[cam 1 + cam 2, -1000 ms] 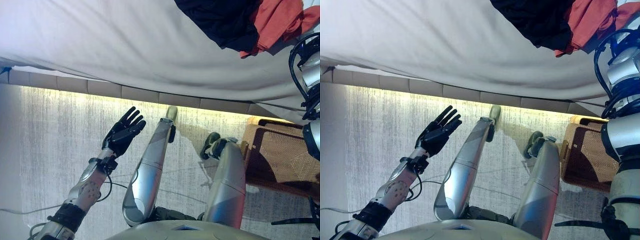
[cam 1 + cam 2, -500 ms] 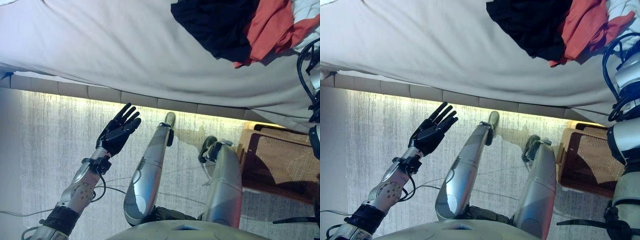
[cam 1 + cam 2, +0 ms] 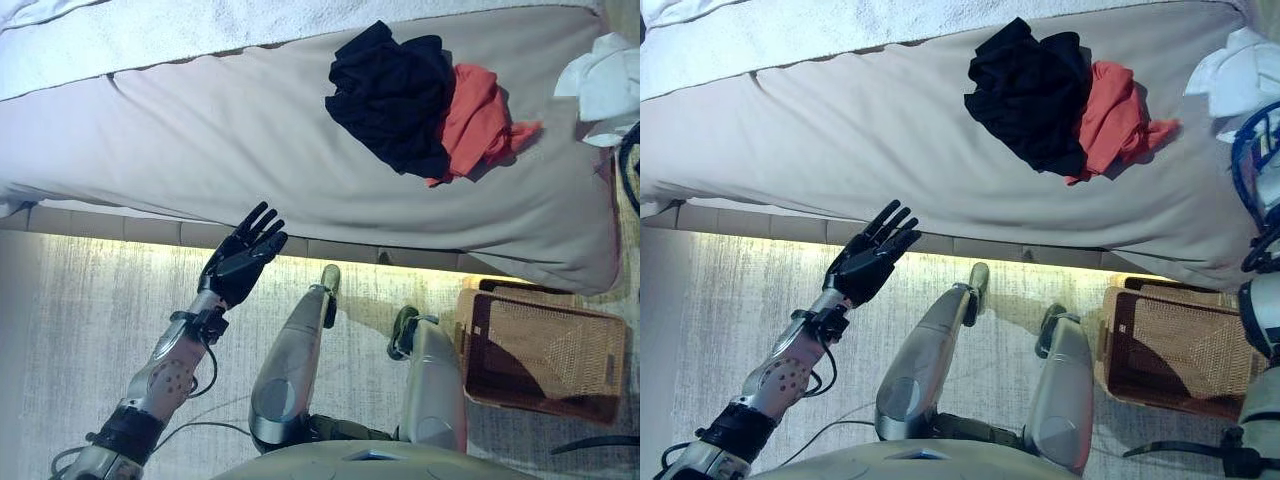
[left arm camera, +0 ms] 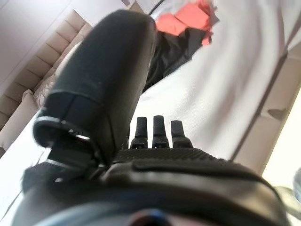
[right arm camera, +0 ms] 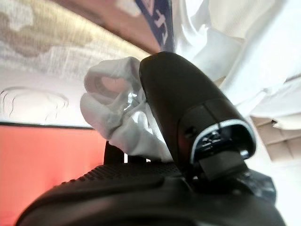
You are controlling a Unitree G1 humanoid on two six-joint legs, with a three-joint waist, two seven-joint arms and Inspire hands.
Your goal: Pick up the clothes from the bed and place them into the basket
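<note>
- The robot's left hand [image 3: 240, 266] hovered over the near edge of the wide bed with the pale grey sheet [image 3: 220, 130], fingers straight and spread, holding nothing.
- A crumpled black garment [image 3: 392, 95] lay on the bed, well to the right of that hand and farther in from the edge.
- A rumpled orange-red garment [image 3: 473, 120] lay touching the black one on its right side, partly tucked under it.
- A bunched white cloth [image 3: 608, 85] hung in the air at the bed's right end, apart from the orange-red garment.
- The right hand [image 5: 188, 141] showed only in its wrist view, its thumb against the white cloth; it seemed to pinch it, though the fingers were mostly hidden.
- A brown woven rectangular basket [image 3: 540, 350] stood on the floor below the bed's right corner.
</note>
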